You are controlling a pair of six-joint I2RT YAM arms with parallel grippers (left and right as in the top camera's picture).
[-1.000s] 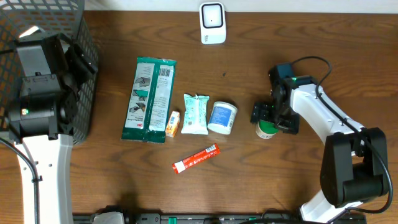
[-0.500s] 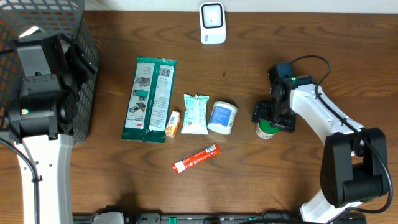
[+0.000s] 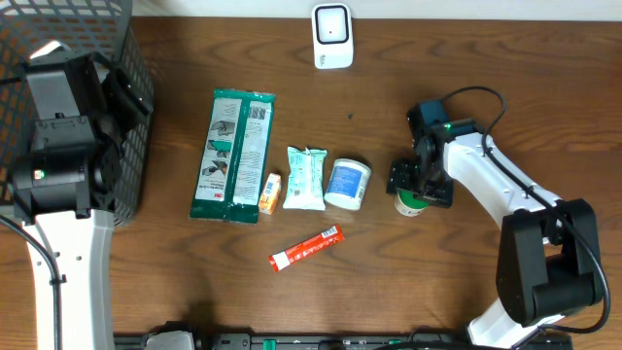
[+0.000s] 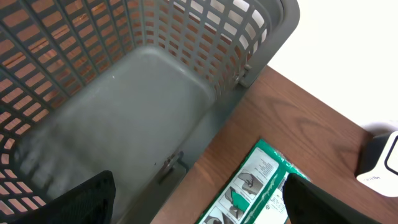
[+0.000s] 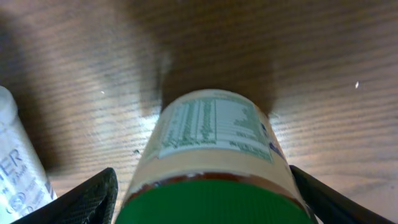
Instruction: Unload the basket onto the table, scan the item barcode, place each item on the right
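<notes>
**Jar position relative to the right gripper**

Location: the squat jar with a green lid and cream paper label [image 5: 214, 134] stands in the right half of the brown wooden table [image 3: 544, 87], about midway between the far and near edges. A white round plastic tub [image 3: 347, 184] lies just beside it, toward the left edge.

Right gripper [image 5: 202, 186]: positioned directly over the jar. The wrist view shows the black fingers [image 5: 87, 202] bracketing the green lid, one on each side and apparently pressing against it, so the jar is judged to be pinched. The jar's long axis runs away from the wrist camera toward the table surface. The printed nutrition panel faces that camera; no barcode can be identified.

Left gripper [image 4: 199, 193]: fingers spread wide with nothing between them. It hangs over the grey plastic mesh basket [image 4: 143, 93] at the far left corner, well apart from the jar.

Controlling relation: the white box-shaped plastic scanner [image 3: 332, 36] sits at the far edge, near its middle. From the jar it lies toward the far edge and somewhat left. The right arm is the nearer arm and already has the jar, so the coming move probably calls for a lift, a carry toward the scanner, and a turn of the label toward its face.
</notes>
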